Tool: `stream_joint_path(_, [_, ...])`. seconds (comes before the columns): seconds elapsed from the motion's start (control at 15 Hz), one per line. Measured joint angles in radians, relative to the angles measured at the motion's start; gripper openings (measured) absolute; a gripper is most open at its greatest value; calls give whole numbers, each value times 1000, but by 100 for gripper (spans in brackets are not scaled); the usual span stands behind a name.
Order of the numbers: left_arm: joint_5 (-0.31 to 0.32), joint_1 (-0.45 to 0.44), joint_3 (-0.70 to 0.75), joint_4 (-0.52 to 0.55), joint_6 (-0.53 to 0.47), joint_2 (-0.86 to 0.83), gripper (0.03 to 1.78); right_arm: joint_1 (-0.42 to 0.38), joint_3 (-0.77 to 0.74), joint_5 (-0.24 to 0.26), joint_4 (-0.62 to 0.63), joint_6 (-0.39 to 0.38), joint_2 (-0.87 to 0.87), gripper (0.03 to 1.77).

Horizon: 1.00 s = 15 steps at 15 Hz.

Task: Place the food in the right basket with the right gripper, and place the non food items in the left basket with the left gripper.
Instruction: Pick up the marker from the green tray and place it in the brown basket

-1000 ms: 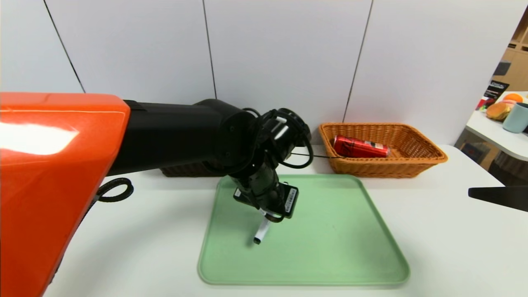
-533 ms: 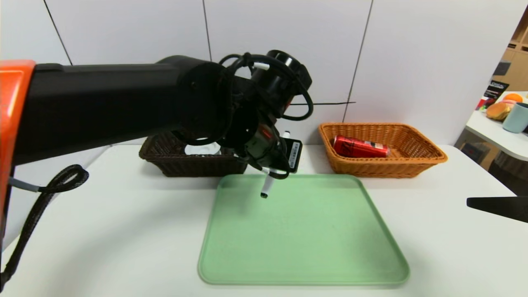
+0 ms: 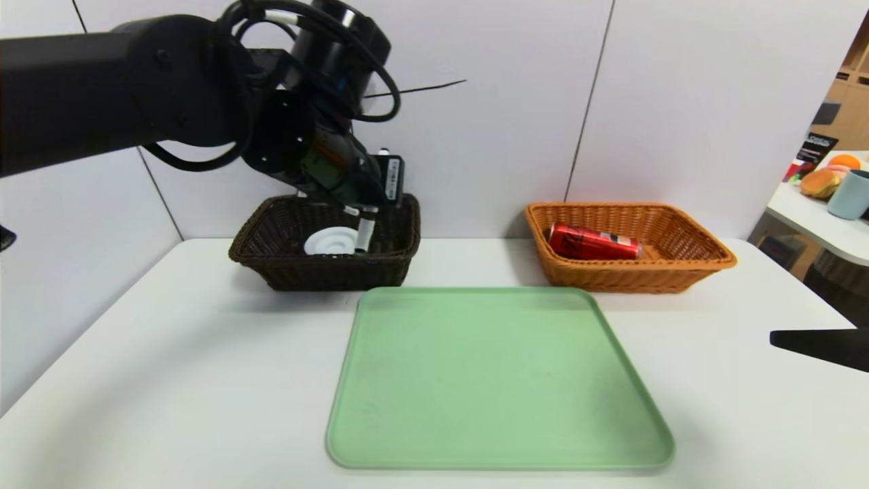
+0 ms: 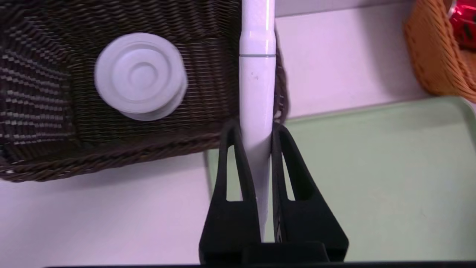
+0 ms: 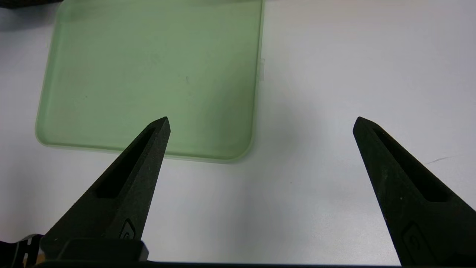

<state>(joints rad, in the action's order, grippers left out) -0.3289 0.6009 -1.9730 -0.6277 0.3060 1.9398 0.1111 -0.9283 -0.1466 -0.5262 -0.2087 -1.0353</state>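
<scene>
Two baskets are waiting at the table's far edge, and the left gripper (image 4: 256,141) is clamping a white marker (image 4: 256,85) above the dark left basket (image 3: 271,272), since it is non-food. The right gripper (image 5: 260,123) is idling wide open and empty, near right of the green tray (image 3: 495,380), because the red can (image 3: 594,242) is already lying in the orange right basket (image 3: 686,268).

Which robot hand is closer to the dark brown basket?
The left. The left gripper, clamped on a white marker pen, hangs right over the dark brown wicker basket. The right gripper, open, sits far off above the bare white table beside the green tray.
</scene>
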Motion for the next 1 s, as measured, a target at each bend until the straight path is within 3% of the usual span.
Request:
stream_joint_path(0.33, [13,-146,14,-3,61,15,16,4,9,-1,0,-4,0,170])
stream_joint_path(1.0, [5,-247,4,63,323,147,16,-6,44,-1,3,-5,13,170])
